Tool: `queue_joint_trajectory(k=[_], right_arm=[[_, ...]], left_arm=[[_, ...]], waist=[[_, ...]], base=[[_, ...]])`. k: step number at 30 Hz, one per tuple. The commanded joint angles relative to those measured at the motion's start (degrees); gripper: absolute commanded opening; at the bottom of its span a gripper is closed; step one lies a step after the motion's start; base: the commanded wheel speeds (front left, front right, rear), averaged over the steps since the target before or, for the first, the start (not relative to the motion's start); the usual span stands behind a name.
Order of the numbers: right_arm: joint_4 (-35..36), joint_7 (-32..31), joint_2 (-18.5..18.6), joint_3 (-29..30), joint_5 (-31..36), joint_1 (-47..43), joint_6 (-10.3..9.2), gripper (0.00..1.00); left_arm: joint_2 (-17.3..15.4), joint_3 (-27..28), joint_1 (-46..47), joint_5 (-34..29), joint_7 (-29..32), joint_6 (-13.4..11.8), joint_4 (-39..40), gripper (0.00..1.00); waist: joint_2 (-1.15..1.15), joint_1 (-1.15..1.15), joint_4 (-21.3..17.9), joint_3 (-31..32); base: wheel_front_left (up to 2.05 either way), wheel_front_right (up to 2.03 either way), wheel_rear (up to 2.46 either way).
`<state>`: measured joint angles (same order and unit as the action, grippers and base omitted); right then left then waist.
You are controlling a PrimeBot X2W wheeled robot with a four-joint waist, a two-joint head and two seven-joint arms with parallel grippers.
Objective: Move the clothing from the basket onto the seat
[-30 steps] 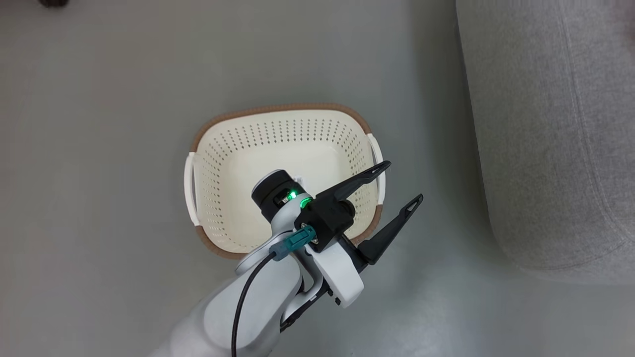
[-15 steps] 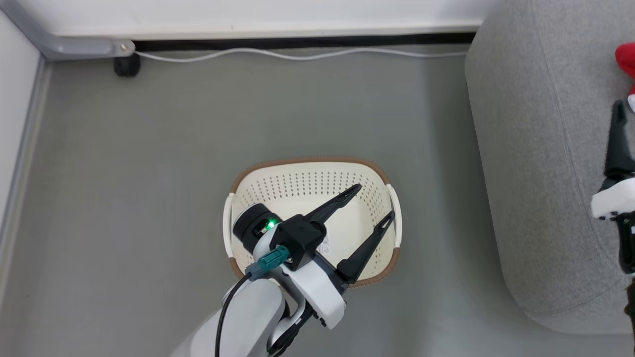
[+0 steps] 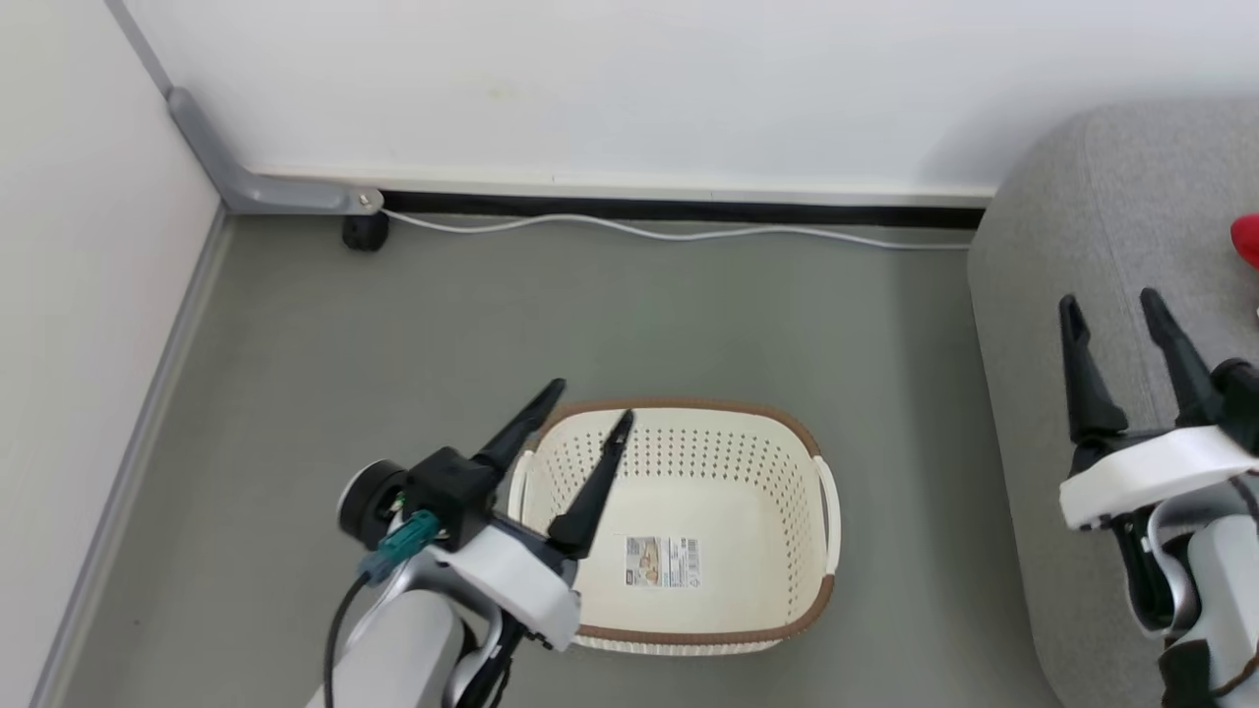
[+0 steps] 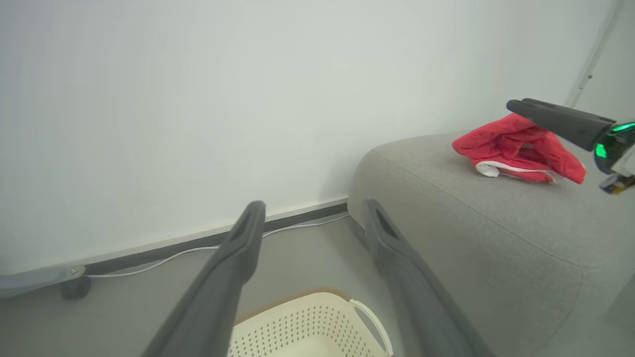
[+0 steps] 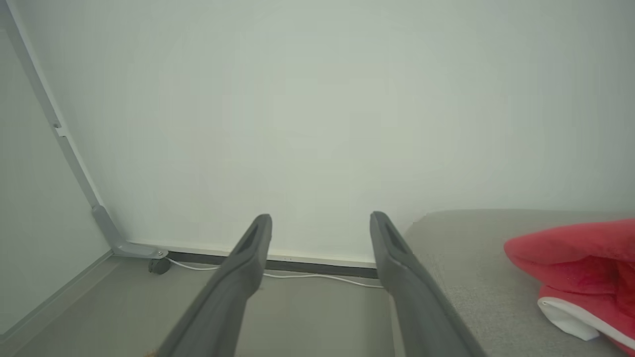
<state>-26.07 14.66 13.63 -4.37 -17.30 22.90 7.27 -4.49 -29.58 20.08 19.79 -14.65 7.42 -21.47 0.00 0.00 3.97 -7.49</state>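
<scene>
The cream basket [image 3: 733, 629] with its brown rim stands on the floor, nothing in it but a paper label on its bottom. Red clothing [image 4: 516, 148] with white trim lies bunched on the grey seat [image 4: 496, 218], and its edge shows at the head view's right border [image 3: 1247, 239]. My left gripper [image 3: 593, 408] hangs open above the basket's left rim, holding nothing. Over the seat's near edge my right gripper [image 3: 1107, 307] stands open and empty, short of the clothing [image 5: 585, 277]. The basket's rim [image 4: 317, 322] shows under the left fingers.
A white wall with a dark baseboard runs behind. A white cable [image 3: 679, 232] lies along it on the grey floor. A grey angled post [image 3: 236, 177] with a small black caster [image 3: 364, 234] stands in the left corner.
The head camera has tilted up, bringing wall and corner into view. My left gripper has swung from the basket's right side to its left rim. The right gripper has come further into view.
</scene>
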Motion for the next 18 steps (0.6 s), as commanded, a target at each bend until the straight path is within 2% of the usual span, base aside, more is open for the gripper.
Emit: queue_joint_trajectory(k=[1, 10, 18], right_arm=[[2.0, 0.3, 0.1, -1.3, -0.2, -1.1, 0.22, 1.0], [3.1, 0.3, -2.1, -1.8, 0.8, -5.8, 0.22, 1.0], [3.8, 0.3, -3.9, -0.6, 1.9, -9.4, 0.22, 1.0]], left_arm=[[-0.5, 3.9, -0.2, -1.1, -0.3, -0.1, 1.1, 1.0], [0.0, 16.1, -5.2, -5.3, -0.3, -3.2, 1.1, 1.0], [0.8, 22.5, -9.6, -8.1, -0.3, -5.1, 1.2, 1.0]], waist=[[0.0, 0.0, 1.1, 1.6], [0.0, 0.0, 1.6, 5.1], [0.0, 0.0, 0.9, 5.5]], base=[[0.0, 0.0, 0.0], [0.0, 0.0, 0.0], [0.0, 0.0, 0.0]])
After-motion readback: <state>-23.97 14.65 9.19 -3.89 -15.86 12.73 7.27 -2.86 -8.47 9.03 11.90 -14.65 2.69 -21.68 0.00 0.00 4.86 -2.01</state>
